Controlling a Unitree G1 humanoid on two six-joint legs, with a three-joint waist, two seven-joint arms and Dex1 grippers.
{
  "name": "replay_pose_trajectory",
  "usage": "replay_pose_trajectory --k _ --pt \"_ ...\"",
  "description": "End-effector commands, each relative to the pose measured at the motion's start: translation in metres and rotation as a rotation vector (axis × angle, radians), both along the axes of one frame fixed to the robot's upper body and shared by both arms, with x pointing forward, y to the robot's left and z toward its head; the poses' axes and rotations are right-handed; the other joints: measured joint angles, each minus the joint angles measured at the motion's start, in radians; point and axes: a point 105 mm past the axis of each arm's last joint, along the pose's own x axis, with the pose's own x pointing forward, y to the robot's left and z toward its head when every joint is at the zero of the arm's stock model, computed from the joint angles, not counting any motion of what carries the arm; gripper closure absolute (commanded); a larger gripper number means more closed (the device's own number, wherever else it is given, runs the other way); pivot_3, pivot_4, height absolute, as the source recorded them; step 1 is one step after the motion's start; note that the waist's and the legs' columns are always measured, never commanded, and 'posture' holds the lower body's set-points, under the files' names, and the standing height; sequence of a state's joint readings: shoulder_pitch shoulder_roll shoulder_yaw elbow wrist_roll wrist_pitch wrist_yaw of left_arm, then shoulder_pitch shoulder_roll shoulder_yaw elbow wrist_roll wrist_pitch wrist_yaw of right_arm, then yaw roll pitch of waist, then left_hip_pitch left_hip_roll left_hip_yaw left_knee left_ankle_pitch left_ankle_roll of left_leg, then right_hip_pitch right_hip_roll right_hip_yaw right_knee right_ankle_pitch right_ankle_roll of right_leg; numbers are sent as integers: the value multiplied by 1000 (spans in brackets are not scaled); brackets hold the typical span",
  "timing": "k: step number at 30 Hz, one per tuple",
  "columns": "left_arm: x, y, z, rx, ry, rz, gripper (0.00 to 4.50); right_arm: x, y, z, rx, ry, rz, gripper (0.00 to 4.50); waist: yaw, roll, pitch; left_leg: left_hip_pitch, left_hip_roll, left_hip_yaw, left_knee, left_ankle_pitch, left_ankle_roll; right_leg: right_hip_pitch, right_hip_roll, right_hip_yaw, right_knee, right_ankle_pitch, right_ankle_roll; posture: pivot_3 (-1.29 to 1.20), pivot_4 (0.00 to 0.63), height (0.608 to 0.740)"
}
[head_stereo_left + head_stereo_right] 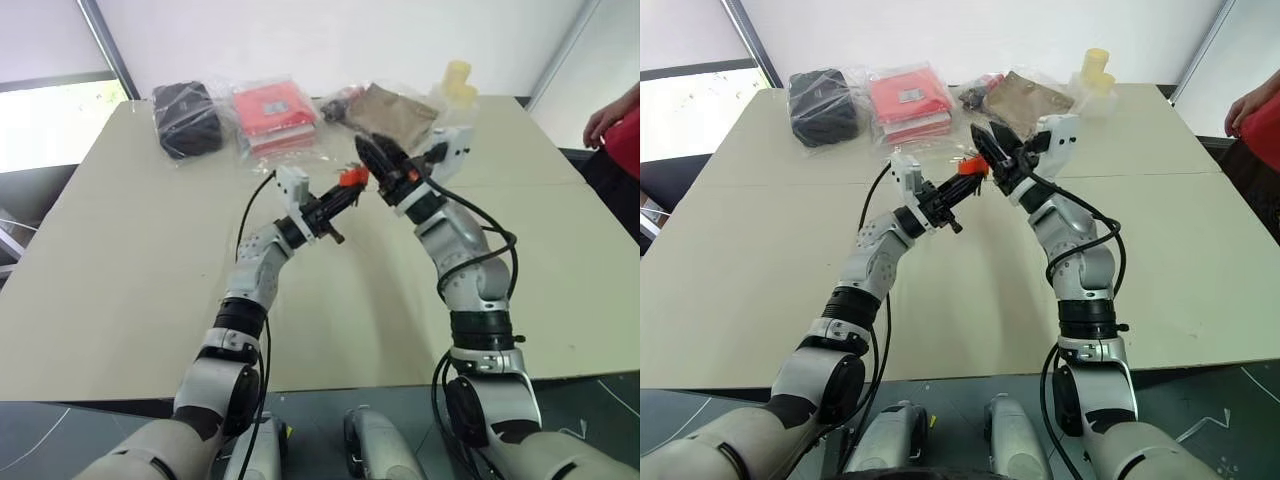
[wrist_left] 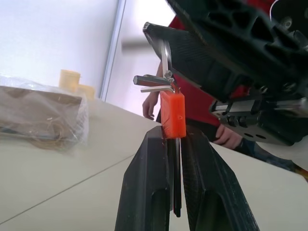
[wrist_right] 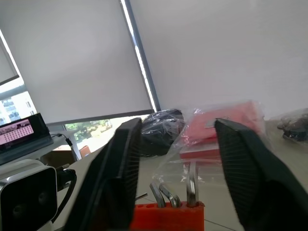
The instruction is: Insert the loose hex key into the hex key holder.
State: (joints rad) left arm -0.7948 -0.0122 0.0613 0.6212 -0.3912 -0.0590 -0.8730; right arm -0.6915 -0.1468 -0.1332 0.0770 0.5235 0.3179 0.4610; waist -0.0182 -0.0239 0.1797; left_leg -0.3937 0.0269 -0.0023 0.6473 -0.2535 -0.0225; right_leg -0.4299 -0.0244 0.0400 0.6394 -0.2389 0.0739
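Observation:
The orange hex key holder (image 2: 173, 113) hangs in the air above the table, with my left gripper (image 1: 345, 190) shut on its lower end. Several thin silver keys (image 3: 190, 185) stick out of its top. One of them stands tall and upright (image 2: 165, 57), but I cannot tell whether it is the loose hex key. My right gripper (image 3: 178, 124) is open just over the holder (image 3: 166, 216). Its two fingers (image 3: 110, 183) straddle the protruding keys without gripping any of them.
At the far edge of the beige table (image 1: 120, 280) lie a black pouch (image 1: 187, 118), a red packet in clear plastic (image 1: 272, 110), a brown bagged item (image 1: 400, 110) and a yellow object (image 1: 457, 80). A person in red (image 1: 620, 130) stands at the right.

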Motion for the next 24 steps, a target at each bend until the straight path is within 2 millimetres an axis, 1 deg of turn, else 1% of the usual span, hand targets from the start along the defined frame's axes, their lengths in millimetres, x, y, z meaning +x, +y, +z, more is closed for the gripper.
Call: replay_pose_trajectory --k 1,4,8,11,14,16,18,20,24 --pt "-3 -4 18 -7 -76 -11 4500 -6 1 21 9 -75 11 293 0 0 0 0 0 0 0 0 0 0 0 0 0 0 0 0 150 740" --pt "-2 -4 18 -5 -76 -10 4500 -7 1 22 14 -80 13 293 0 0 0 0 0 0 0 0 0 0 0 0 0 0 0 0 150 740" --pt "-1 -1 17 -2 -76 -3 4500 -11 -7 28 16 -103 8 293 0 0 0 0 0 0 0 0 0 0 0 0 0 0 0 0 150 740" --pt "-5 4 16 -1 -70 -12 4500 -23 -12 29 -57 -129 59 293 1 0 0 -1 0 0 0 0 0 0 0 0 -1 0 0 0 150 740" --pt "-13 17 12 20 -42 -23 4500 -37 -17 19 -190 -136 117 293 1 0 0 -1 0 0 -1 -1 1 0 0 0 -3 0 0 0 150 740" --pt "-16 22 11 23 -27 -24 4500 -40 -19 17 -221 -132 128 293 -2 0 0 -2 0 0 -1 -1 3 0 0 0 -4 0 0 0 150 740" --pt "-22 33 7 26 6 -19 4500 -47 -21 3 -336 -121 162 293 -1 0 0 -1 1 0 -1 -2 3 0 0 0 -4 0 0 0 150 740" --pt "-33 47 2 55 33 -15 4500 -57 -25 -16 -486 -101 214 293 -1 1 0 -1 1 0 -1 -2 3 0 0 0 -4 0 0 0 150 740" --pt "-46 69 -4 129 86 8 4500 -67 -31 -36 -624 -57 277 293 -1 1 1 -1 1 0 -1 -3 5 0 1 0 -5 0 0 0 150 740"
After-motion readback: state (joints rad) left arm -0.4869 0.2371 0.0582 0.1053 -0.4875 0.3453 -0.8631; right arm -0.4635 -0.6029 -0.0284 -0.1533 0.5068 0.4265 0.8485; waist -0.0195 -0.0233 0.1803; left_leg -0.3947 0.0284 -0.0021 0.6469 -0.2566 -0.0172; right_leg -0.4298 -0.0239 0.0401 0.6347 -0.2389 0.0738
